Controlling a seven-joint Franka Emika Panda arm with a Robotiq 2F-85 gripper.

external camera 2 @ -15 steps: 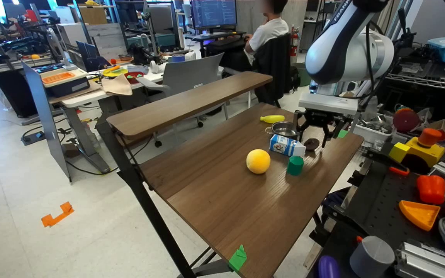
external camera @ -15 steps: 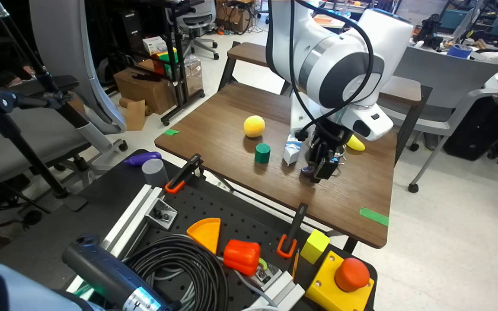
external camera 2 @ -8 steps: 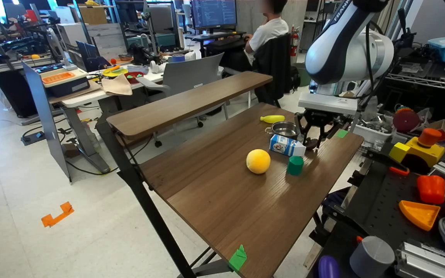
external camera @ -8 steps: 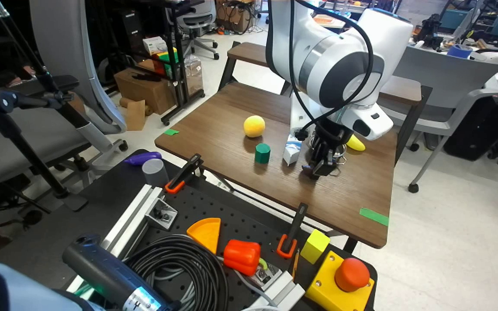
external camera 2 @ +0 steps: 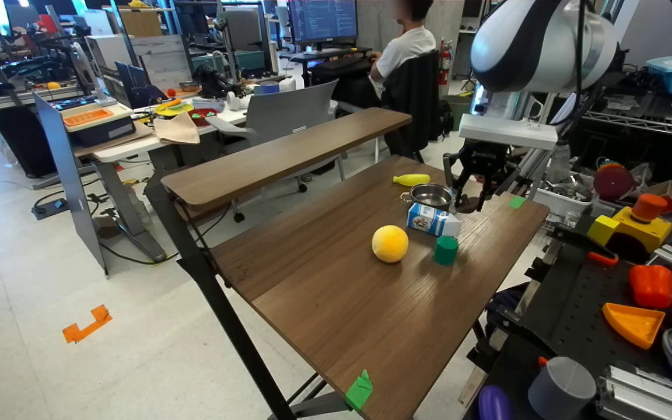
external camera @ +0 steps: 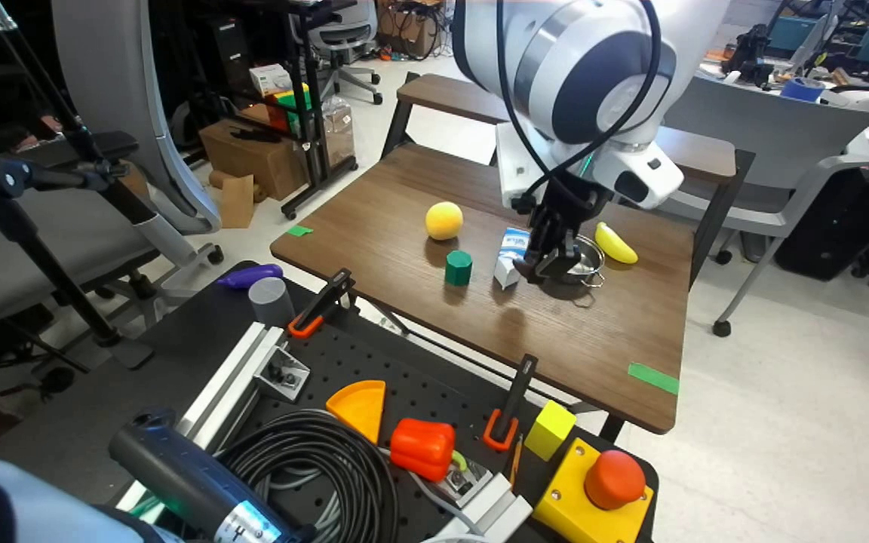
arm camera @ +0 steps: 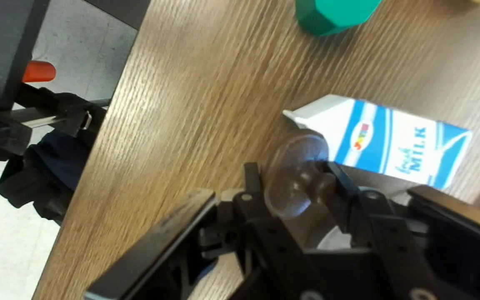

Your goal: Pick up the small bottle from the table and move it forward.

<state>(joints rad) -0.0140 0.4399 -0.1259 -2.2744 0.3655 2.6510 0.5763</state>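
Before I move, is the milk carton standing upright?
No, in an exterior view the milk carton lies on its side on the table.

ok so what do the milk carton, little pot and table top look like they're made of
Milk carton: likely coated card, possibly plastic; smooth printed faces with a sharply creased end.
Little pot: polished metal, perhaps steel; silvery with bright reflections.
Table top: wood or laminate, satin sheen; streaky brown grain shows.

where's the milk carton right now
In an exterior view, the milk carton lies on the table, right of centre, between the metal pot and the green block.
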